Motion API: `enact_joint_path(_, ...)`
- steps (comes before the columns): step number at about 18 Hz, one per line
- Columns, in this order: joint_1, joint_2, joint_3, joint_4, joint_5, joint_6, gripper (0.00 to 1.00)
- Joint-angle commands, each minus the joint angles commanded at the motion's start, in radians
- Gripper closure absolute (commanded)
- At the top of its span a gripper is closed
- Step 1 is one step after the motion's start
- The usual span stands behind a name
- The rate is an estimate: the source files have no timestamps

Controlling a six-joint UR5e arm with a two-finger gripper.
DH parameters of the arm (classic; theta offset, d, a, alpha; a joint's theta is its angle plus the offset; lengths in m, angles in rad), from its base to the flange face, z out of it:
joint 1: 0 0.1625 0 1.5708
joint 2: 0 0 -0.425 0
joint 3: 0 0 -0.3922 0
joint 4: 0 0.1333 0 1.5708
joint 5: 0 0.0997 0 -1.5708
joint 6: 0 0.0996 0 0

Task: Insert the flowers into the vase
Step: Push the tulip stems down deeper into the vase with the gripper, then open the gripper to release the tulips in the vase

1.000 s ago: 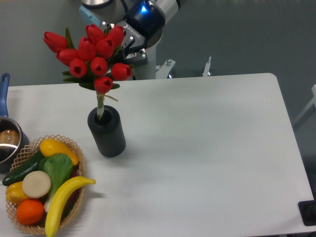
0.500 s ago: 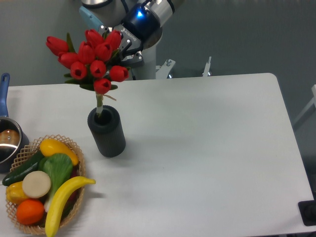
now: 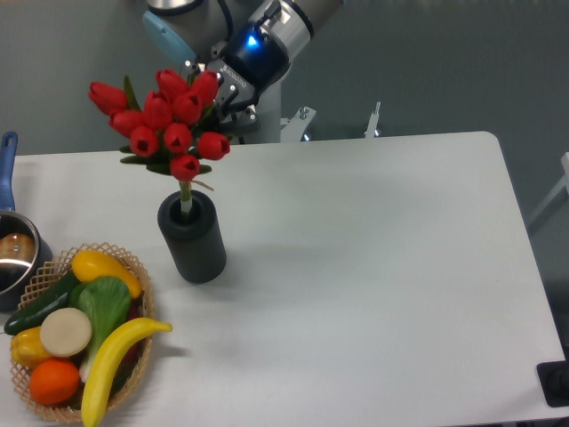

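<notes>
Flowers (image 3: 167,116) have sunk lower over the last second; the lowest bud now sits closer above the vase (image 3: 193,237) mouth, less stem showing, stems entering the opening. Bunch also straightened a little. Insertion still under way, lowering further probably next. Gripper (image 3: 216,92) sits behind the right side of the bunch, against the buds; jaw spread hidden by blooms, cannot tell whether it grips. Vase upright on table (image 3: 373,267), near the fruit basket (image 3: 133,267)

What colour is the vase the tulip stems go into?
Dark grey-black, matte: the vase shows best in the fixed camera view, standing under the red tulips.
</notes>
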Motion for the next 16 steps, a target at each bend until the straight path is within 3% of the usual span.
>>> enact_joint_path(7, -0.006, -0.087, -0.015, 0.002, 0.02, 0.012, 0.91)
enact_joint_path(16, -0.034, -0.133, -0.02, 0.0, 0.023, 0.011, 0.84)
